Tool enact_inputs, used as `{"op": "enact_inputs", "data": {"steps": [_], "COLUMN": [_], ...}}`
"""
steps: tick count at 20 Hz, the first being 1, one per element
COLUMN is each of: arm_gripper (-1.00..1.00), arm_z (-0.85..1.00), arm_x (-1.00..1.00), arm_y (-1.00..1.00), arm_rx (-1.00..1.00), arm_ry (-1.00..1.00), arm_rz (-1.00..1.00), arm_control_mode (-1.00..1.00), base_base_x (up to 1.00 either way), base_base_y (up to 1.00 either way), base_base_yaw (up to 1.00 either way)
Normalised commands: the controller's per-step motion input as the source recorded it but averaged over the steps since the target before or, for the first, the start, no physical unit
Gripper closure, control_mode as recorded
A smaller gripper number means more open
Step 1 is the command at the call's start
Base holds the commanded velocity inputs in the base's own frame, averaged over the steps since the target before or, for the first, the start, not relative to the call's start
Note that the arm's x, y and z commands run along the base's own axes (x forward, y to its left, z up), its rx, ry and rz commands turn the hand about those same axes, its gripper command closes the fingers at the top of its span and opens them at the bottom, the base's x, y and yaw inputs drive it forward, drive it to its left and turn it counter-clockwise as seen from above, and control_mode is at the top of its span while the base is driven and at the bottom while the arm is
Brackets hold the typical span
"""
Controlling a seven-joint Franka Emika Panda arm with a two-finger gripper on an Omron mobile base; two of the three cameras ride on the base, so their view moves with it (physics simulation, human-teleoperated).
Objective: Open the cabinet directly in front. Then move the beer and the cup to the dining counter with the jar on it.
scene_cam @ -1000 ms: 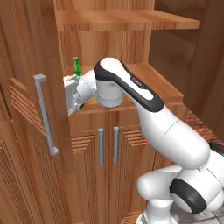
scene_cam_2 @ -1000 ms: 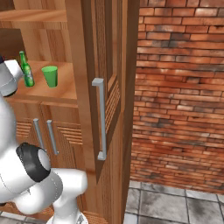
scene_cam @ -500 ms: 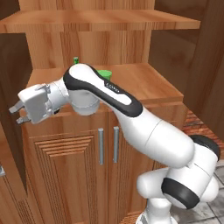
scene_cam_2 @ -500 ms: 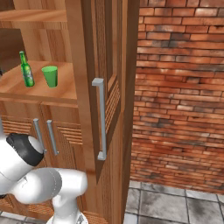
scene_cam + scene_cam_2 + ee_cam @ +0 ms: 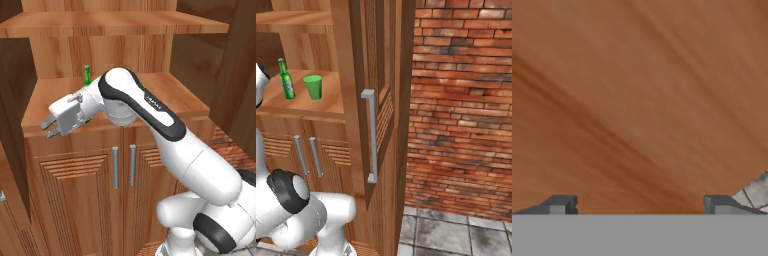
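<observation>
**Wood swung wide, gripper empty at the shelf edge**

Reddish-brown doors of the cabinet (image 5: pixel 381 75) stand open; in the right base view the right-hand door is swung out toward the camera, its long grey bar handle (image 5: pixel 371 135) edge-on, which leaves the shelf (image 5: pixel 125 95) exposed. On that shelf the beer (image 5: pixel 286 79), a green bottle with a red-and-white label, stands upright just beside the cup (image 5: pixel 313 87), the cup nearer the open door; they look apart, not touching. Both sit around the middle, probably so the doors clear them.

In the left base view the gripper (image 5: pixel 49 128) hangs in front of the shelf's front-left edge, pointing left, away from the bottle whose neck shows behind the forearm. The fingers (image 5: pixel 46 122) are spread wide with nothing between them; the hand view agrees, two tips far apart over bare wood.

Room is fair: the upper shelf (image 5: pixel 115 22) caps the height above, the left door (image 5: pixel 12 130) hems the gripper's side, and the lower doors (image 5: pixel 122 185) stay shut below. Turning the hand back to the bottle looks like the next need.
</observation>
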Motion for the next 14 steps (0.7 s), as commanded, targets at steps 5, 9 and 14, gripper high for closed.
{"op": "enact_inputs", "data": {"steps": [5, 9, 14], "arm_gripper": [-1.0, -1.0, -1.0], "arm_z": [-0.02, -0.03, -0.02], "arm_x": [-0.13, -0.06, 0.0], "arm_y": [-0.96, -0.83, -0.43], "arm_rx": [-0.13, -0.15, -0.06], "arm_ry": [-0.16, -0.21, -0.28], "arm_rz": [-0.11, -0.21, -0.48], "arm_control_mode": [-1.0, -1.0, -1.0], "base_base_x": [0.0, 0.0, 0.0], "base_base_y": [0.0, 0.0, 0.0], "base_base_yaw": [0.0, 0.0, 0.0]}}
